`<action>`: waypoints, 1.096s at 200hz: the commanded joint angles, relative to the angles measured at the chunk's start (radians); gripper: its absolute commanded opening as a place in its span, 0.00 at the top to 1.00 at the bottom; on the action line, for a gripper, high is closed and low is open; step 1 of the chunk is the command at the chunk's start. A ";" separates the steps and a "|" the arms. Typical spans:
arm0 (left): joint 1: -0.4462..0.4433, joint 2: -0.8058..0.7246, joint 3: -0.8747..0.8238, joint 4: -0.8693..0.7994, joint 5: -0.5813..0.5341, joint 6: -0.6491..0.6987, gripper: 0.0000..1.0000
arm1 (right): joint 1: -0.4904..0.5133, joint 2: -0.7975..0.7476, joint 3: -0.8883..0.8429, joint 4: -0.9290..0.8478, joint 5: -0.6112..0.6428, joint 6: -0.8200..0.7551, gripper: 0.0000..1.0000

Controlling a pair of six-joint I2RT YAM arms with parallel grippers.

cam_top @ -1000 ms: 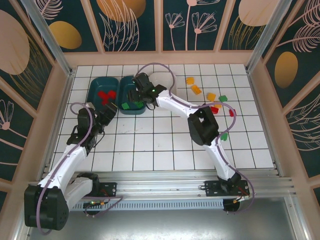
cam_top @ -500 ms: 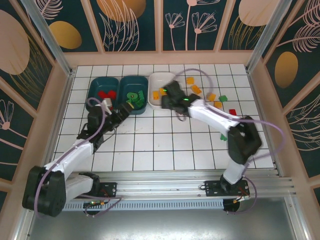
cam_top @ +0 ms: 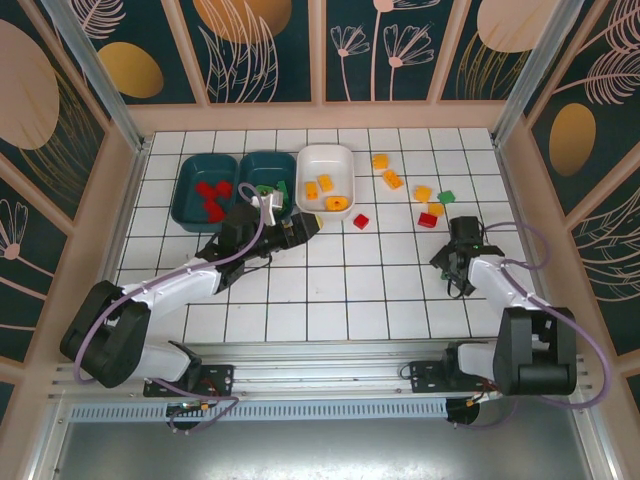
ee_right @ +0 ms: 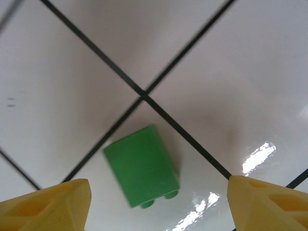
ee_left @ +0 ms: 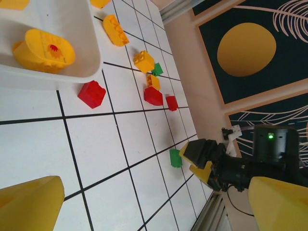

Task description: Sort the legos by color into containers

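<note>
Three containers stand at the back left: a teal tray (cam_top: pixel 190 190) with red legos, a teal tray (cam_top: pixel 282 187) with green ones, and a white tray (cam_top: pixel 330 160) holding orange-yellow ones (ee_left: pixel 43 48). My right gripper (cam_top: pixel 447 268) hangs open low over a green lego (ee_right: pixel 142 166), which lies flat on a tile between its yellow fingertips (ee_right: pixel 48 204), untouched. That lego (ee_left: pixel 175 158) and the right gripper (ee_left: pixel 199 156) also show in the left wrist view. My left gripper (cam_top: pixel 303 229) stands open and empty just in front of the white tray.
Loose legos lie to the right of the white tray: a red one (cam_top: pixel 361 221) nearest it, orange-yellow ones (cam_top: pixel 393 180) behind, a green one (cam_top: pixel 446 197) and another red one (cam_top: pixel 428 220). Wooden walls enclose the tiled floor (cam_top: pixel 340 290).
My right arm swung from the green tray across to the right side and came down over the green lego, jaws widening. My left arm stretched right, toward the white tray.
</note>
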 commanded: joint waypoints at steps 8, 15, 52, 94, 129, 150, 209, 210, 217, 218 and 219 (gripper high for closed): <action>0.000 -0.012 0.010 -0.010 -0.004 0.047 0.01 | -0.002 0.063 -0.032 0.091 -0.119 -0.029 0.31; 0.000 -0.014 0.006 -0.017 -0.012 0.050 0.02 | 0.004 0.080 -0.031 0.101 -0.121 -0.033 0.33; -0.001 -0.013 0.011 -0.036 -0.021 0.060 0.02 | 0.030 0.128 -0.008 0.117 -0.106 -0.055 0.59; 0.001 -0.033 0.021 -0.094 -0.069 0.086 0.02 | 0.086 0.126 0.029 0.108 -0.062 -0.076 0.75; 0.003 -0.056 0.022 -0.131 -0.107 0.106 0.01 | 0.156 0.141 0.071 0.098 -0.042 -0.072 0.76; 0.004 -0.065 0.024 -0.141 -0.114 0.108 0.02 | 0.200 0.156 0.098 0.096 -0.045 -0.066 0.76; 0.032 -0.063 0.040 -0.168 -0.121 0.109 0.01 | 0.113 0.139 0.179 0.069 0.007 -0.108 0.36; 0.033 -0.063 0.040 -0.169 -0.121 0.108 0.01 | 0.109 0.139 0.181 0.071 0.007 -0.110 0.36; 0.038 -0.060 0.041 -0.166 -0.119 0.105 0.01 | 0.090 0.145 0.194 0.082 0.002 -0.118 0.33; 0.038 -0.061 0.040 -0.167 -0.119 0.104 0.01 | 0.089 0.147 0.194 0.084 0.001 -0.119 0.33; 0.039 -0.060 0.040 -0.165 -0.118 0.104 0.01 | 0.087 0.148 0.195 0.087 0.000 -0.121 0.32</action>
